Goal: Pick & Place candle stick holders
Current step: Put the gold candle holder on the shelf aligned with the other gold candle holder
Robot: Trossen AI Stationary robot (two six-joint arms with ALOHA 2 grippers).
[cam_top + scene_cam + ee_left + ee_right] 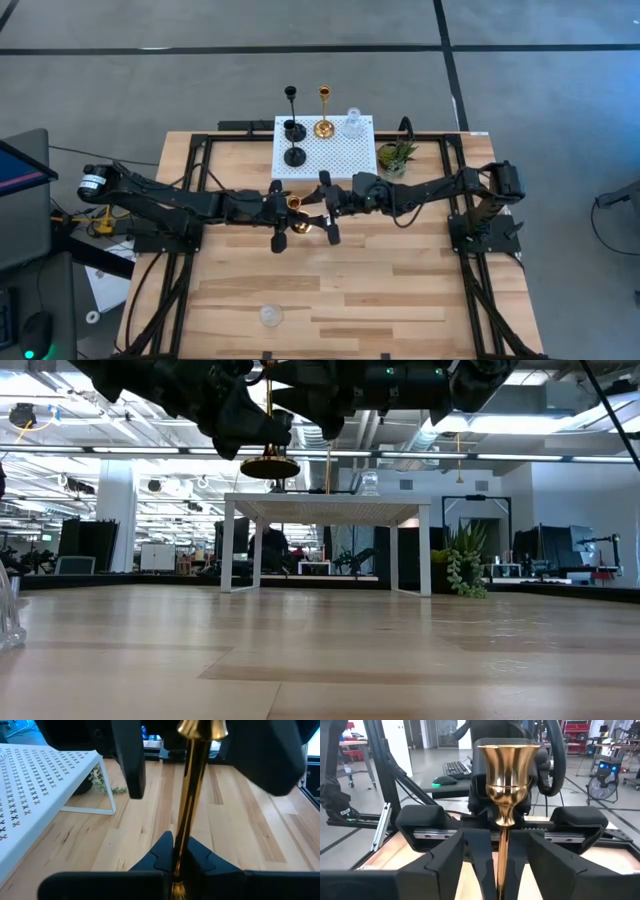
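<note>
My left gripper (pixel 290 212) is shut on a shiny gold candle stick holder (pixel 268 460), held upright high above the table's middle. My right gripper (pixel 326 208) is open; its fingers (pixel 131 765) stand on either side of the holder's upper stem without touching it. On the white perforated stand (pixel 335 160) stand two black holders (pixel 294 130), a second gold one (pixel 323 127) and a clear glass one (pixel 353 124), each on its round base. Another clear glass holder (pixel 268 316) stands on the table near the front left. My left gripper pinches the gold holder's thin stem (pixel 181 845) between its two fingers, low on the stem, just above the round base (pixel 268 466). The fingers come level from the table's left and lie across the stem. The holder is lifted clear, upright, cup (pixel 507 765) on top.
A small green potted plant (pixel 396 157) stands to the right of the stand. The stand rests on thin white legs (pixel 240 550) at the table's far middle. Bare wood lies toward the near edge. The dark arm mounts sit at the table's left and right sides.
</note>
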